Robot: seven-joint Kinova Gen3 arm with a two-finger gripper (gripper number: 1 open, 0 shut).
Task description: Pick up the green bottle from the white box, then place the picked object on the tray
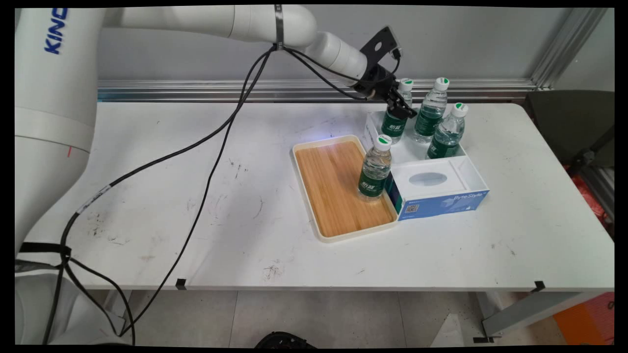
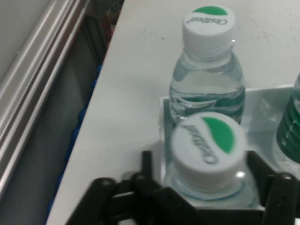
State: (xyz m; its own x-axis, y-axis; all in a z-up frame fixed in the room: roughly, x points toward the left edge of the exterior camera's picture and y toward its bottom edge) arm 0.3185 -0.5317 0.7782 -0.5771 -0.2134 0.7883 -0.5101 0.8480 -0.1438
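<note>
Beside the blue ByteStyle tissue box [image 1: 431, 189], in the white bin [image 1: 458, 159] behind it, the end effector [image 1: 400, 105] straddles a green-labelled bottle [image 1: 395, 122], fingers [image 2: 276, 192] spread either side of its C'estbon cap, not touching. Two more bottles [image 1: 431, 110] stand alongside; another [image 1: 375, 169] stands on the wooden tray [image 1: 333, 189].

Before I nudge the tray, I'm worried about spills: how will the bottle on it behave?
The bottle is tall and narrow and stands near the edge of the tray, so a jerk would likely tip it. It looks full, so fairly heavy. Its round body would probably roll if it fell. The cap is on, so spilling seems unlikely.
</note>
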